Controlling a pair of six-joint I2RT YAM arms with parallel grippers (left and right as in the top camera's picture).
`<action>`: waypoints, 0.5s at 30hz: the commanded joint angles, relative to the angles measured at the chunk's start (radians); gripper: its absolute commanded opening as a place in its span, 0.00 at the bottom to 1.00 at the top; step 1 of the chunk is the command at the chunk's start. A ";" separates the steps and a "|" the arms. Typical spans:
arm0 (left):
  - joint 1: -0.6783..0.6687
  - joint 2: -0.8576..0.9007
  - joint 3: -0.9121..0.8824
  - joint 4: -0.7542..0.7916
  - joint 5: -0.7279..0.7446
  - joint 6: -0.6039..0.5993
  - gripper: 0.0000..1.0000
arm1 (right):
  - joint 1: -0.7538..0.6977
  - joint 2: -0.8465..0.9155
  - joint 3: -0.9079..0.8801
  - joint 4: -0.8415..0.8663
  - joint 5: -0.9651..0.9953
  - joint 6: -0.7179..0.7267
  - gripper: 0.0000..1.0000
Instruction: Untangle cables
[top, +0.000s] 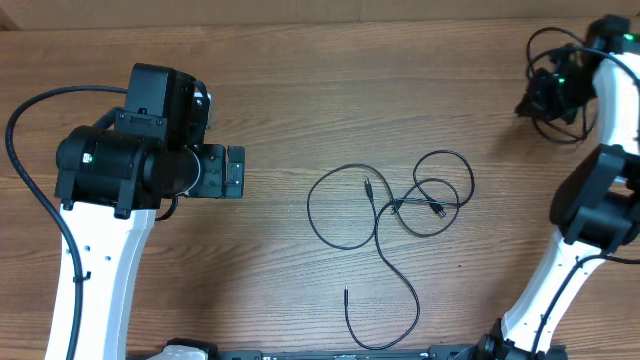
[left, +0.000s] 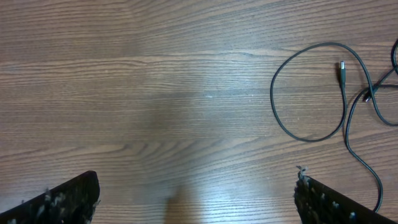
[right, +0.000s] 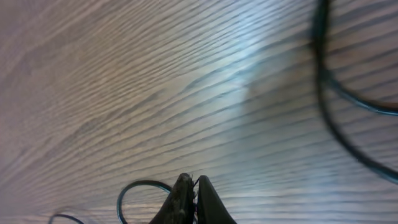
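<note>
We can read no text, label or number on the cables or table. A green spot glows on the right arm, perhaps a status light, too small for us to read.

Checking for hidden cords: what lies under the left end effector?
Only bare table shows beneath the open left end effector; the cables lie off to one side. The arm's body covers the wood under it overhead.
</note>
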 joint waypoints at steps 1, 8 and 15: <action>-0.001 -0.018 0.020 -0.001 0.004 0.018 1.00 | 0.018 -0.023 -0.013 0.031 0.071 -0.008 0.04; -0.001 -0.018 0.020 -0.007 0.004 0.019 1.00 | 0.023 -0.023 -0.119 0.169 0.114 -0.018 0.04; -0.001 -0.018 0.020 -0.015 0.001 0.019 1.00 | 0.001 -0.023 -0.308 0.333 0.142 -0.019 0.04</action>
